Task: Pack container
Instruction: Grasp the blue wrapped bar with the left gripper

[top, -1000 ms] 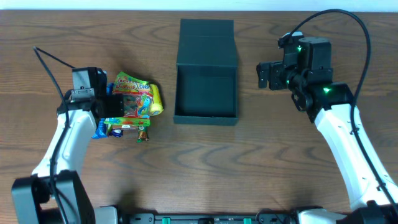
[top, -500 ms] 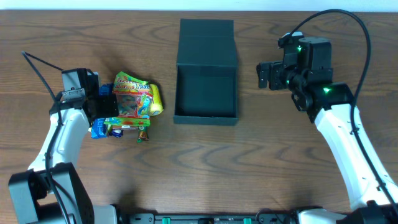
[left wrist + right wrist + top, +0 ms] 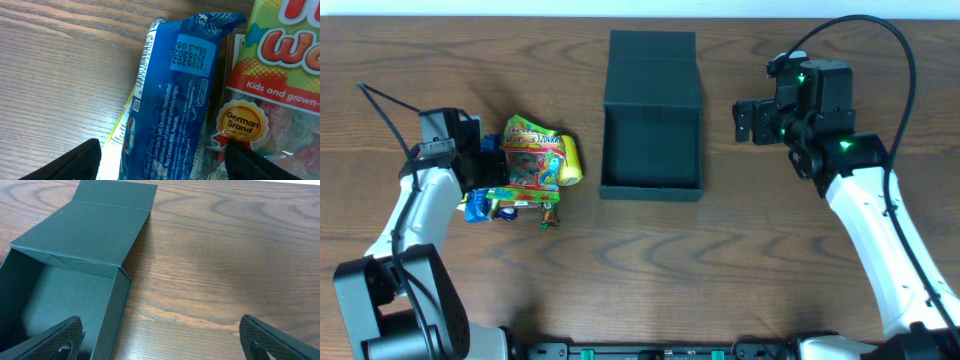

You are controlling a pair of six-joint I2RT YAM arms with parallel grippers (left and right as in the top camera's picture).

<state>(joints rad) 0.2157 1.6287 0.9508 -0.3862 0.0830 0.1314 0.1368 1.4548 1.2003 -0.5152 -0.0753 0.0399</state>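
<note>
Since a second ago the left wrist has lowered slightly; the left tool [image 3: 161, 152] straddles a blue foil snack packet [image 3: 175, 100], jaws wide, unclamped. A dark teal-green matte rectangular container [image 3: 651, 140] sits unlidded on the brown wooden bench [image 3: 650, 270]; beside it the right tool [image 3: 740, 121] hovers, spread wide, empty.

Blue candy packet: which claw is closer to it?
Left. The left claw is right around the blue packet; the right claw hangs far off, past the container's other side.
</note>
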